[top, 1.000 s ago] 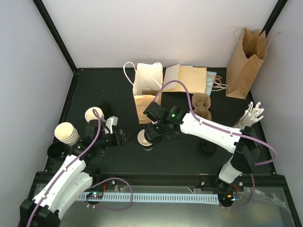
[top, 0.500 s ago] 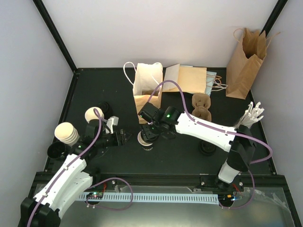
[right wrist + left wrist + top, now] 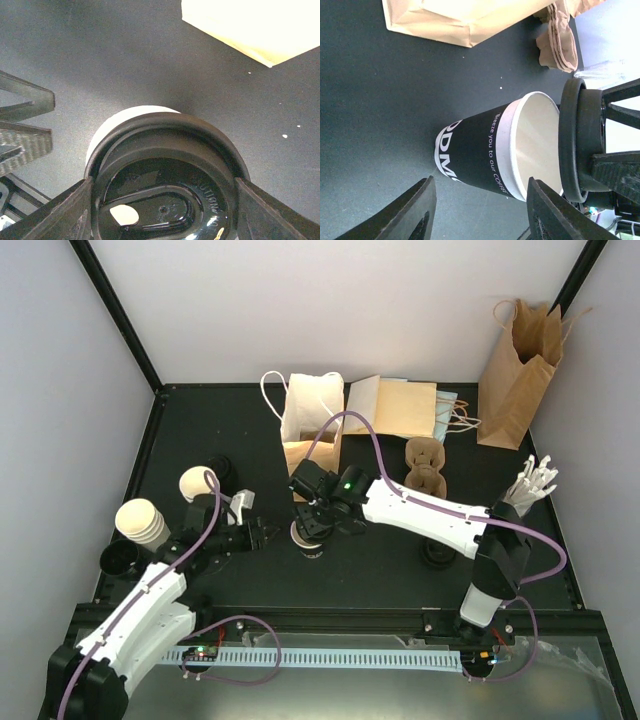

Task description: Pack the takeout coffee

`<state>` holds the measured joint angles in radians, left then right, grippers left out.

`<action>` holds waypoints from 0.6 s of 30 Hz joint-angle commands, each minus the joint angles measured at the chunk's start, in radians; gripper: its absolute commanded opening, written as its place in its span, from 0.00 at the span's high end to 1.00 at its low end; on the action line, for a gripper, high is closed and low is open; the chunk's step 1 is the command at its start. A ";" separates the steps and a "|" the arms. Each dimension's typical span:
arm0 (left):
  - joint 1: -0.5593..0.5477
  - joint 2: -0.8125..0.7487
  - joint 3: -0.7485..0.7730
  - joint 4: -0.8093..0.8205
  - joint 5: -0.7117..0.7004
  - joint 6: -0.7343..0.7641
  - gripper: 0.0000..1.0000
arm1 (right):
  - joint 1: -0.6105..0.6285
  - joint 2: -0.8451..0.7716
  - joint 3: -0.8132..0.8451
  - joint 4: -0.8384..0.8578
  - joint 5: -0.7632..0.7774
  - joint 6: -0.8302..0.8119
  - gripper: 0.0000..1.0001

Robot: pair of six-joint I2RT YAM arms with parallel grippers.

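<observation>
Leftward over the last second went the right pincer, carrying its lid until it hangs over the cup. The left pincer has edged in toward the cup too.

On the dark bench, the bags lie and stand toward the far edge. The cup stands upright near the bench's middle, just on the near side of the closest bag. Its mouth is open, and in the left wrist view it seems empty.

The left pincer's jaws are apart, with the cup near them but untouched. The right pincer is clamped on the lid's edge. The lid sits just off the rim and is not pressed home.

I judge the cup light and thin-walled, so it will tip or dent readily. It is best held gently round the black sleeve, low down, while the stiffer lid snaps onto the rolled rim.
</observation>
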<state>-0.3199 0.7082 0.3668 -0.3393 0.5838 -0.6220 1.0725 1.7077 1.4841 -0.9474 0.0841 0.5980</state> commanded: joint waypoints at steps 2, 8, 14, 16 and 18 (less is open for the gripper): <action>0.007 0.041 -0.005 0.071 0.067 -0.016 0.50 | 0.016 0.028 0.045 -0.005 0.014 -0.021 0.31; 0.008 0.071 -0.008 0.093 0.081 -0.016 0.54 | 0.021 0.051 0.053 -0.005 0.007 -0.023 0.31; 0.008 0.090 -0.011 0.108 0.090 -0.015 0.58 | 0.026 0.068 0.060 -0.002 -0.002 -0.026 0.31; 0.007 0.095 -0.013 0.113 0.091 -0.014 0.59 | 0.028 0.073 0.062 0.000 -0.006 -0.027 0.31; 0.007 0.098 -0.018 0.118 0.093 -0.016 0.60 | 0.030 0.077 0.065 0.001 -0.005 -0.028 0.31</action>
<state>-0.3199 0.7986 0.3580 -0.2619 0.6456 -0.6327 1.0901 1.7699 1.5131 -0.9489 0.0792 0.5808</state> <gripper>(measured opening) 0.406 0.730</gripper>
